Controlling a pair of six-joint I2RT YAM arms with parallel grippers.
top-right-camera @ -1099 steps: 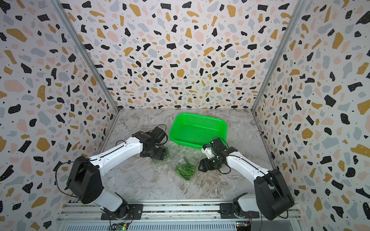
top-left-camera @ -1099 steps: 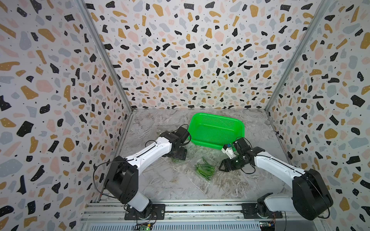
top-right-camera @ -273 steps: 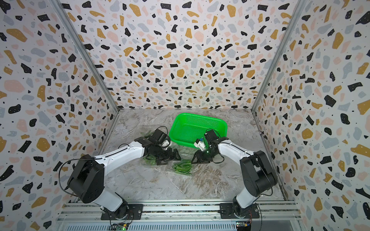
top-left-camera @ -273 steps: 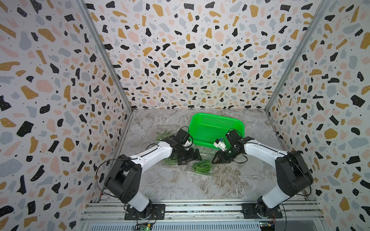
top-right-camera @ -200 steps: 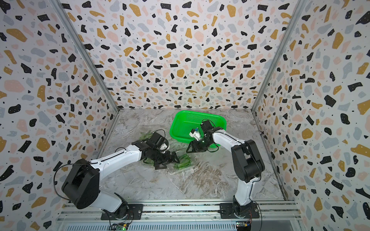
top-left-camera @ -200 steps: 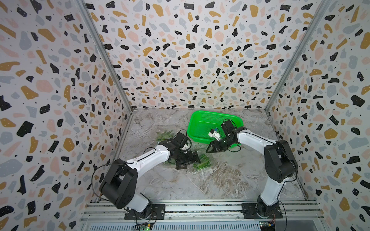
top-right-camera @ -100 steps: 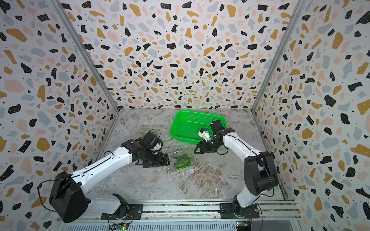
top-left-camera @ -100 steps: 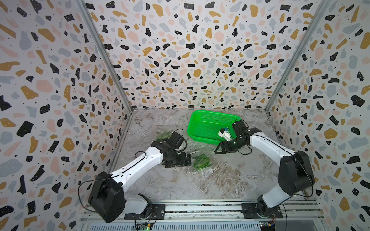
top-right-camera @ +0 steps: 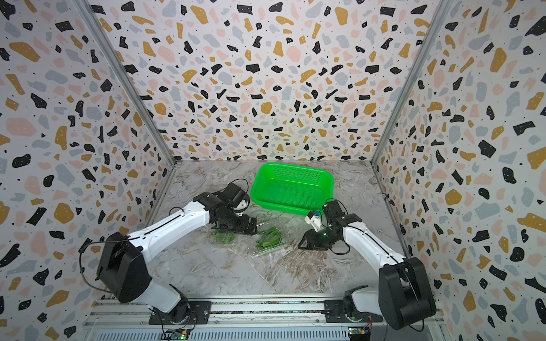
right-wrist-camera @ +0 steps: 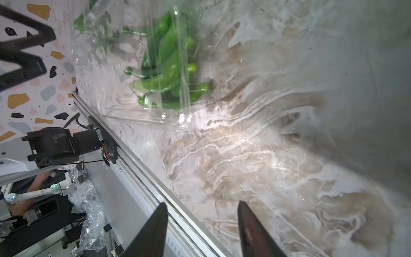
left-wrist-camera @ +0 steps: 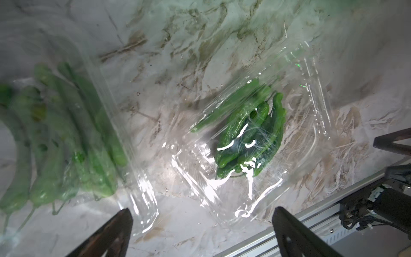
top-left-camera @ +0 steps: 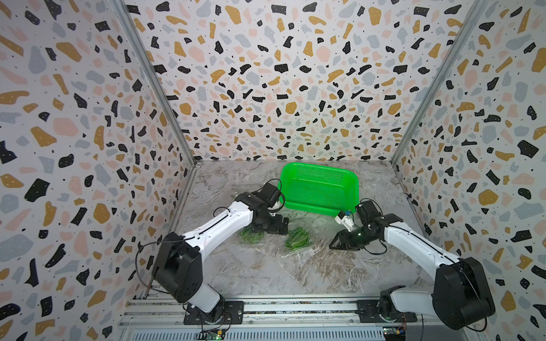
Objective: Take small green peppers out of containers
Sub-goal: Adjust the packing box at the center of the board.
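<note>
Approach step: left jaws wide, empty, over a clear container, right jaws partly open, empty, nearby; next, extract its peppers, lid apparently closed.

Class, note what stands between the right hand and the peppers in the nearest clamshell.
Only the clamshell itself: its clear plastic wall fronts the green peppers toward the right hand. Nothing else visible intervenes.
</note>
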